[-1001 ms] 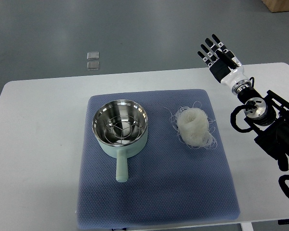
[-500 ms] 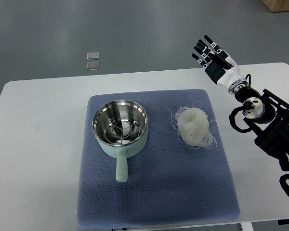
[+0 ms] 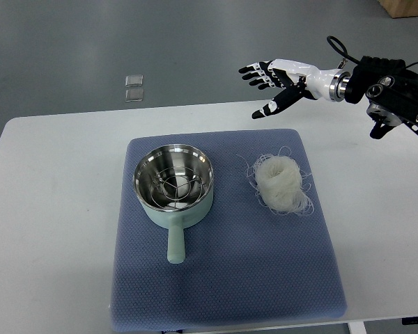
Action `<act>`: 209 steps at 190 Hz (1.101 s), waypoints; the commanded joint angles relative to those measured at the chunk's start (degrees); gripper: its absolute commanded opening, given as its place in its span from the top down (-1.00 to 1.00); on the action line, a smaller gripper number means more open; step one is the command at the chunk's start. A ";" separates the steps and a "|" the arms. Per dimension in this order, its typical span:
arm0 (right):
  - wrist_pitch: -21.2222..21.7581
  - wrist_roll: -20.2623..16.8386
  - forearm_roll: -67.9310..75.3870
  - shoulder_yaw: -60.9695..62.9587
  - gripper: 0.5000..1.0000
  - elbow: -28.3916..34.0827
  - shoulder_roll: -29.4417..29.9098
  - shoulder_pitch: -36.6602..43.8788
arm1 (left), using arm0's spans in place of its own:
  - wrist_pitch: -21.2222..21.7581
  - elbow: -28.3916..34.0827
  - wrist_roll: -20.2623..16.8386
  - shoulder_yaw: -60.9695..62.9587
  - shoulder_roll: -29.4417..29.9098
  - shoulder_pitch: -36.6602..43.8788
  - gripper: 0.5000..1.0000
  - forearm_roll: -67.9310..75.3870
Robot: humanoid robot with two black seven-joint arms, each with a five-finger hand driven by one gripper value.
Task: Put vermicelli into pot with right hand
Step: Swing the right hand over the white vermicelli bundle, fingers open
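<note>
1. While nothing has yet been grasped, a white table (image 3: 56, 209) fills most of the frame, carrying a blue-grey mat (image 3: 230, 278) laid across its centre as a working pad for the job.
2. On the mat's left half sits the pot (image 3: 174, 184), pale green outside and steel inside, its handle pointing toward the lower edge of the frame and its mouth open upward, ready to receive food; a wire rack lies in its bottom.
3. Entering from the upper right of the frame, the dark right arm (image 3: 393, 94) reaches leftward above the table's far edge.
4. Just right of centre, the vermicelli (image 3: 282, 182) rests on the mat as a loose white nest, apart from the pot and untouched.
5. At the arm's end, the right hand (image 3: 282, 80) hovers above and beyond the vermicelli, fingers (image 3: 254, 72) spread wide and holding nothing, apparently poised for a grasp.
6. Two small clear squares (image 3: 134, 88) lie on the grey floor at upper left.
</note>
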 commanded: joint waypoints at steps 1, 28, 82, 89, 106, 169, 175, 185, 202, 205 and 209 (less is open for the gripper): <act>1.42 -0.46 -0.19 -15.42 -0.72 4.54 -2.92 8.69 | 0.01 -0.01 0.02 0.00 0.00 0.00 -1.00 -0.02; 3.62 -1.78 1.22 -21.94 -0.72 12.81 -6.17 15.82 | 0.01 -0.10 0.10 0.00 0.00 0.00 -1.00 -0.02; 2.38 -4.32 8.60 -24.31 -0.72 18.52 -8.37 15.55 | 0.01 -0.45 0.19 0.09 0.00 0.00 -1.00 -0.02; 0.72 -4.41 8.51 -24.92 -0.72 18.52 -8.28 15.20 | 0.01 -0.45 0.19 0.09 0.00 0.00 -1.00 -0.02; -1.13 -5.20 8.51 -25.36 -0.72 18.52 -8.11 13.79 | 0.01 -0.45 0.19 0.09 0.00 0.00 -1.00 -0.02; -2.45 -5.47 7.63 -25.28 -0.71 18.43 -6.96 9.14 | 0.01 -0.45 0.19 0.09 0.00 0.00 -1.00 -0.10; -2.80 -5.47 7.10 -25.19 -0.71 18.43 -6.96 8.70 | 0.01 -0.45 0.19 0.18 0.00 0.09 -1.00 -0.10; -3.33 -5.47 6.31 -25.28 -0.72 18.43 -6.96 7.99 | 0.01 -0.45 0.19 0.18 0.00 0.09 -1.00 -0.10; -3.86 -5.56 5.61 -25.28 -0.72 18.43 -6.88 7.03 | 0.01 -0.45 0.19 0.18 0.00 0.09 -1.00 -0.02; -3.94 -5.56 5.35 -25.28 -0.71 18.43 -6.96 6.76 | 0.01 -0.45 0.19 0.18 0.00 0.09 -1.00 -0.10; -4.03 -5.56 5.08 -25.28 -0.71 18.43 -6.88 6.41 | 0.01 -0.45 0.19 0.18 0.00 0.09 -1.00 -0.02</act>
